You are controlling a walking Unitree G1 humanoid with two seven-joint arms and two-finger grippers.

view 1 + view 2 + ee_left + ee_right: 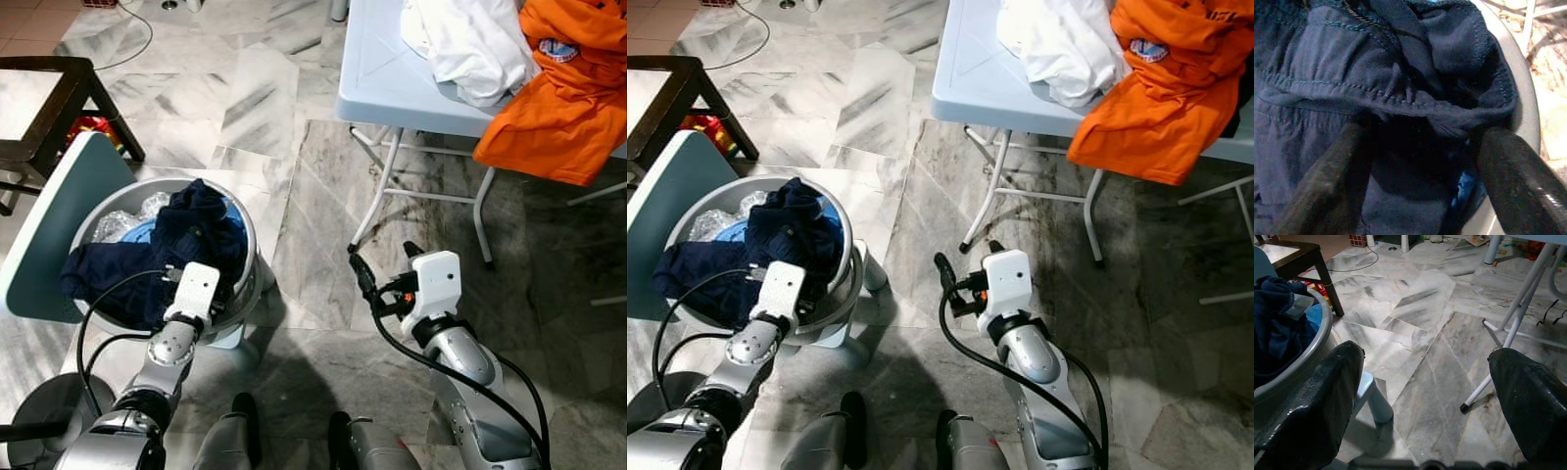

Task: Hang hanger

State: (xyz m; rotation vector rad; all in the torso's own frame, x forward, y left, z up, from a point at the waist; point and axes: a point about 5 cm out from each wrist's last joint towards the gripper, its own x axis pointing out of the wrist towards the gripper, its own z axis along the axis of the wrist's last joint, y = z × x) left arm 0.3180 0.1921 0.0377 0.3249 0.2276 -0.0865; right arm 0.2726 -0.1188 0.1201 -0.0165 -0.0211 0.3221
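Progress toward hanging anything looks slight: I can make out no hanger among the clothes, so I cannot tell where it is. At lower left of the head view, the left gripper (174, 271) reaches into the round grey plastic laundry basket (245, 235), fingers spread wide over the crumpled navy-blue garment (191, 230) without closing on it; the wrist view shows both black fingers (1327, 181) resting against dark fabric. Right of centre, the right gripper (385, 262) hovers above the grey-veined marble floor (313, 176), spread apart and empty. At upper right, the pale blue folding table (377, 69) carries a white cloth (470, 44) and a bright orange shirt (558, 98) draping over its edge. My judgement: only the first grasp is in hand, and picking up, hangering and hanging all remain.
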